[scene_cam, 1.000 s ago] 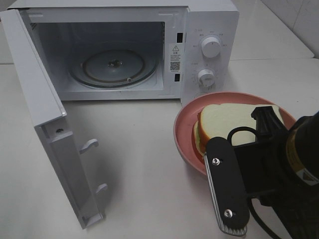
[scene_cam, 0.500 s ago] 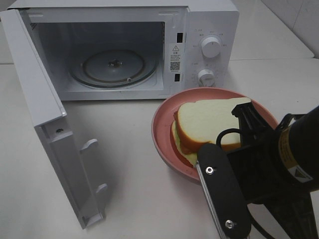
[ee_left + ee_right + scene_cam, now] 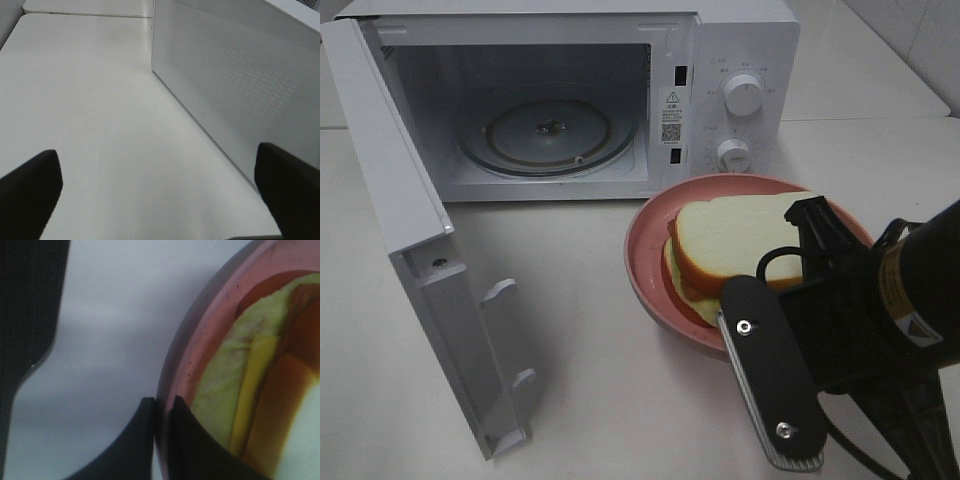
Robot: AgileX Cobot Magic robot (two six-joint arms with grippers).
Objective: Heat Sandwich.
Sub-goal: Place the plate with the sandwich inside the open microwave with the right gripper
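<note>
White microwave (image 3: 750,40); pink plate (image 3: 644,262); sandwich (image 3: 732,235) white, tan-crusted, yellow-green inside; black right tool (image 3: 161,412)

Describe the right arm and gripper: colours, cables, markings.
The right gripper is matte black, its long flat bar bearing two silver screws and a ribbed grey edge. A black cable loops beside it. The right arm has a black round wrist with a tan band and a white warning-triangle label.

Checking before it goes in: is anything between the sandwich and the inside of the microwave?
Nothing visible. The microwave door stands open to the left, the turntable is bare, and only table lies between the sandwich on its plate and the opening.
</note>
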